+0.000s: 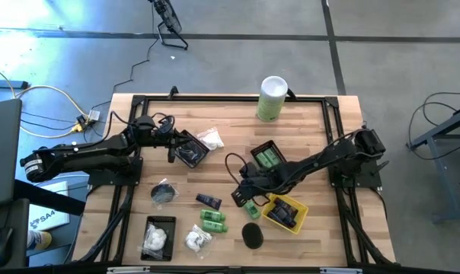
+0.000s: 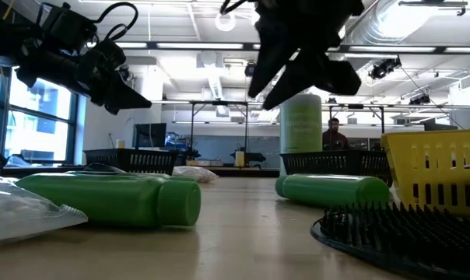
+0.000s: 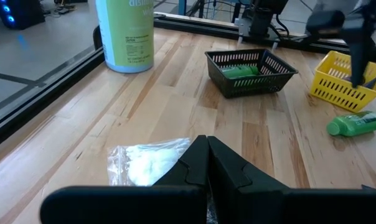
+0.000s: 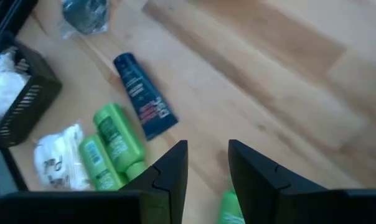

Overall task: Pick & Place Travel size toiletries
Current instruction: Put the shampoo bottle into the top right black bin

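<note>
Below the right gripper (image 4: 206,163), its fingers parted and empty, a dark navy plastic tube (image 4: 144,94) lies flat, long axis running eleven to five o'clock; the left gripper (image 3: 206,163) is closed.

Robotics lab or workshop: wooden bench (image 1: 306,137) on grey concrete floor (image 1: 413,61), loose cables (image 1: 39,95), exposed ceiling ducts (image 2: 422,31), strip lights, a person (image 2: 334,134) behind.

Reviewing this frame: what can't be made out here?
- Yellow basket contents: dark shapes, too small in the high view; cut off by the edge in the low view.
- Green bottle under the right gripper: mostly hidden by its fingers in the right wrist view.
- Canister label: cut off at the left wrist view's edge.
</note>
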Action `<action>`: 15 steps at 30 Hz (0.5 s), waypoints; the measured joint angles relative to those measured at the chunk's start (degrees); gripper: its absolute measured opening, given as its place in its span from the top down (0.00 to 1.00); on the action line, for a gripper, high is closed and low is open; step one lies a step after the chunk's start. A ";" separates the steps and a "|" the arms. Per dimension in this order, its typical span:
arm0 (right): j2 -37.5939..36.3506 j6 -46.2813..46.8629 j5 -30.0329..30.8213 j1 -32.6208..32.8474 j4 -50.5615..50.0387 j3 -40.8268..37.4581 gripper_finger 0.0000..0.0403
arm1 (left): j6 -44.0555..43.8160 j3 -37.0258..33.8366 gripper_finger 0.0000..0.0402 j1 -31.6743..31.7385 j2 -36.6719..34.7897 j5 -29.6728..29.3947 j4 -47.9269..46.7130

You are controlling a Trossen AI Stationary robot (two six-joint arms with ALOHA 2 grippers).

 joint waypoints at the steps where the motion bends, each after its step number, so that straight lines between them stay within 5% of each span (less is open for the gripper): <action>1: 0.71 0.32 -0.22 0.00 0.28 0.02 0.74 | 0.00 0.00 1.00 -0.02 0.00 0.00 -0.02; 15: 2.18 -8.65 -9.45 -1.69 -0.28 -0.04 0.79 | -0.01 0.00 1.00 -0.02 0.00 0.00 -0.10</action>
